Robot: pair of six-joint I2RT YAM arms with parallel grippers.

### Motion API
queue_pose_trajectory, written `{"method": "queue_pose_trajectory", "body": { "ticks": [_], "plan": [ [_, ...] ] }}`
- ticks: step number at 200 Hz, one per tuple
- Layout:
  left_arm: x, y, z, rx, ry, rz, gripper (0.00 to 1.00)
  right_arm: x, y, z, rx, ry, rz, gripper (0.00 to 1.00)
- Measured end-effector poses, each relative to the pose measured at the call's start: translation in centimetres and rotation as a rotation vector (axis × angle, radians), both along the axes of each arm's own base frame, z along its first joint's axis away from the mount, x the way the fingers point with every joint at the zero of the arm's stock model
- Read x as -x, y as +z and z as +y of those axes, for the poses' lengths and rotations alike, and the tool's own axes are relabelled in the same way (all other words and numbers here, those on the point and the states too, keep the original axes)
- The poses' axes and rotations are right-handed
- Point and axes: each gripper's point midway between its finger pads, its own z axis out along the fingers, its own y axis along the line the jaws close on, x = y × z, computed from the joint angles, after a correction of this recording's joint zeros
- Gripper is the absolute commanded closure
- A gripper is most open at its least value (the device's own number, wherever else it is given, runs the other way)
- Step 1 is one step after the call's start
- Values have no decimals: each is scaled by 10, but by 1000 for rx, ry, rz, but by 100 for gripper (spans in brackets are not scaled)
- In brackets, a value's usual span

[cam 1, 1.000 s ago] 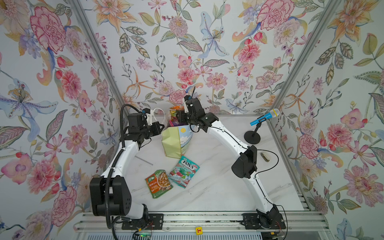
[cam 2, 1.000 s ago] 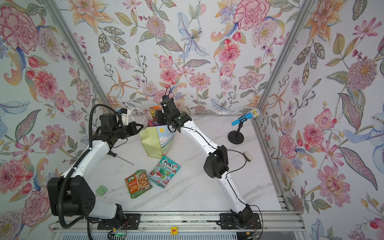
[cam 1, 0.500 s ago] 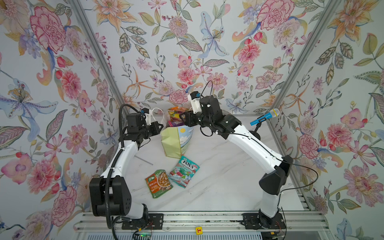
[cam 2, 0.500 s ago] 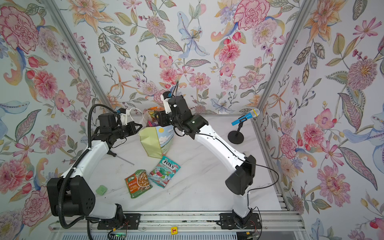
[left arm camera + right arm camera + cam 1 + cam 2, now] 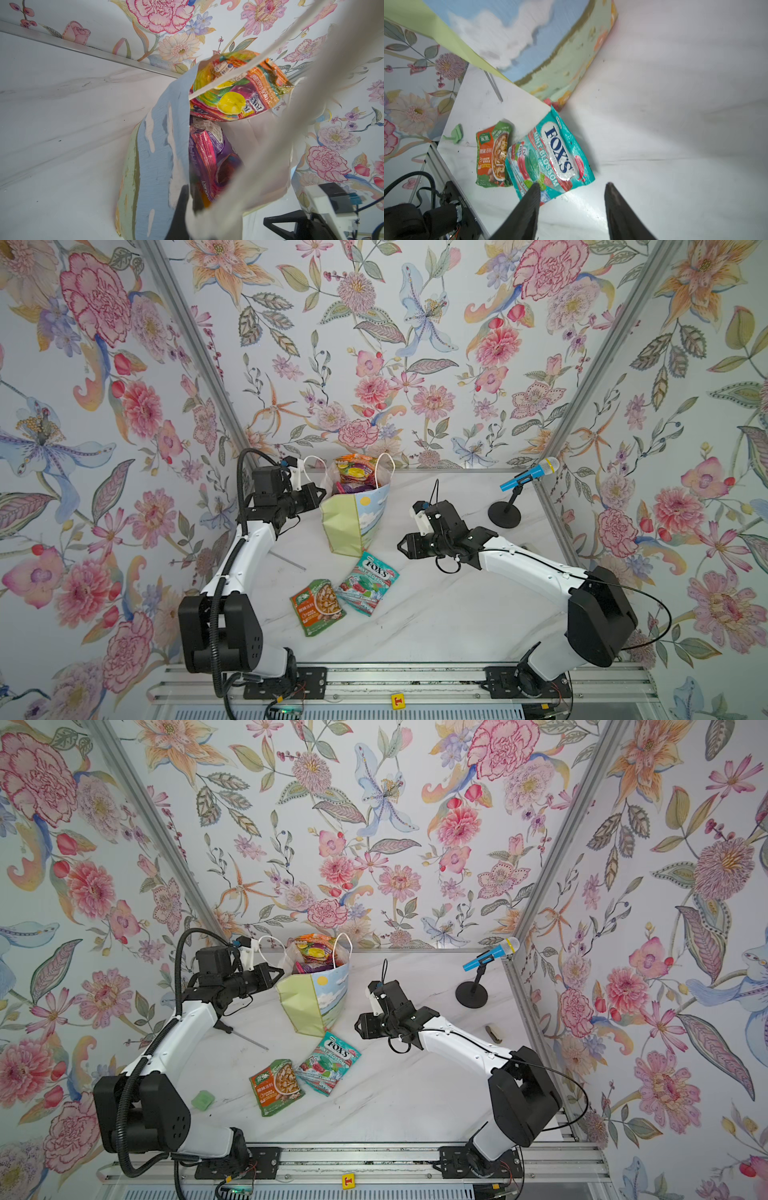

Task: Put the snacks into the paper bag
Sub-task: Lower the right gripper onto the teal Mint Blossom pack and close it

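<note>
Right wrist view, right hand [image 5: 572,185] spread, teal packet [image 5: 556,158] beside paper bag [image 5: 550,41]

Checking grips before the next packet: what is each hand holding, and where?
The left hand pinches the paper bag by its top rim; the right hand is open, holding nothing.

Both top views: bright, even, diffuse light, seemingly overhead; only faint soft shadows under the arms on the white table [image 5: 436,626]. Sharp thru-out, but wide-angle lens leans wall posts outward twd left & right edges. Small glare on teal FOX'S packet [image 5: 368,583]. Left wrist view: rope handle [image 5: 259,162] v. close to lens, fully out of focus; orange packet [image 5: 239,91] sharper, w/ glare specks. Right wrist view: paper bag [image 5: 550,41] & table beyond it smeared, soft; right gripper [image 5: 572,185] fingers [image 5: 529,207] dark, blurry; teal packet's logo crisp, w/ white glare.
</note>
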Motion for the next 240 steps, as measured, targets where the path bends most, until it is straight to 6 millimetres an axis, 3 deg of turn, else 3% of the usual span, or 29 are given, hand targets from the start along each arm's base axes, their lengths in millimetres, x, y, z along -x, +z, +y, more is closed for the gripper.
{"method": "queue_pose_trajectory", "body": {
  "ticks": [49, 95, 123, 186, 216, 240],
  "plan": [
    [0, 1, 2, 0, 5, 7, 100, 14, -57, 15, -30, 63, 126, 44],
    [1, 1, 5, -1, 11, 13, 100, 12, -88, 24, -41, 70, 177, 42],
    [1, 2, 5, -3, 10, 14, 100, 10, -103, 30, -55, 82, 190, 42],
    [2, 2, 5, -5, 8, 18, 100, 2, -101, 59, -169, 158, 186, 44],
    [2, 2, 5, -5, 9, 18, 100, -1, -102, 68, -204, 183, 184, 52],
    [2, 2, 5, -5, 10, 18, 100, 1, -104, 70, -222, 183, 208, 79]
  ]
}}
